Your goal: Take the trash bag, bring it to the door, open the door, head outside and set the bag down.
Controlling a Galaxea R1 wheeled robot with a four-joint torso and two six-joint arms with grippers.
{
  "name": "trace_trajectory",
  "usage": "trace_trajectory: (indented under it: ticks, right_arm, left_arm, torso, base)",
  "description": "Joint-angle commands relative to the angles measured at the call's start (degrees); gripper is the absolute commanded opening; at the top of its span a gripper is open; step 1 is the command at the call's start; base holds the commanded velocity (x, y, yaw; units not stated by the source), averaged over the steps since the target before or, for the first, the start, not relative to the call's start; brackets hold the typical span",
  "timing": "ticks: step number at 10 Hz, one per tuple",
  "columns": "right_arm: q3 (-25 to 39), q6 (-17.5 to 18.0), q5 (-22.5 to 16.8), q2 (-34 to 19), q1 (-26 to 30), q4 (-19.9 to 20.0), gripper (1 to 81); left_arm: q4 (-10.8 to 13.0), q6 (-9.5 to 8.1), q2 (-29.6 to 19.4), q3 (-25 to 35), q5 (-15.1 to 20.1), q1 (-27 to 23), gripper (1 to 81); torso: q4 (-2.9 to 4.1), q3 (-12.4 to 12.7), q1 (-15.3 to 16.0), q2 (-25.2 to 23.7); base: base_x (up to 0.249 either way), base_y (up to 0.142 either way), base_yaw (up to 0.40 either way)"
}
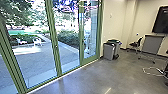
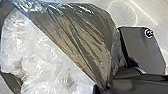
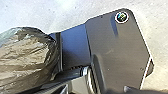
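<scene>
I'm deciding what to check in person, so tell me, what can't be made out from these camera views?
- The trash bag's full outline: left wrist view, cut off by the picture's edge.
- What lies beneath the whitish plastic: left wrist view, covered by its crumpled layers.
- The rear bin's lower front: head view, hidden by the front bin.
- The dark wall screen's far end: head view, cut off by the edge.

No lettering we can read
We can make out no words, labels, brands, numbers or signs in any of our three views.
</scene>
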Motion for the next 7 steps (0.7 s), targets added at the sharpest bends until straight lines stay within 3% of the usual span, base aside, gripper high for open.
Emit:
trace_trajectory:
  ticks: [1,7]
  right_arm:
    - [0.04,-0.23,-3.08,0.37,2.74,-0.1,81.1]
    - [0.04,-0.23,-2.82,0.19,2.48,-0.02,81.1]
  left_arm:
    - [0.83,0.26,0.24,0.06,2.79,-2.99,1.0]
    - [0.92,0.35,0.42,-0.03,2.8,-2.99,1.0]
  torso:
    - [0.0,0.0,0.0,0.0]
    - [0.0,0.0,0.0,0.0]
  base:
    - [0.1,0.0,0.0]
    - [0.114,0.0,0.0]
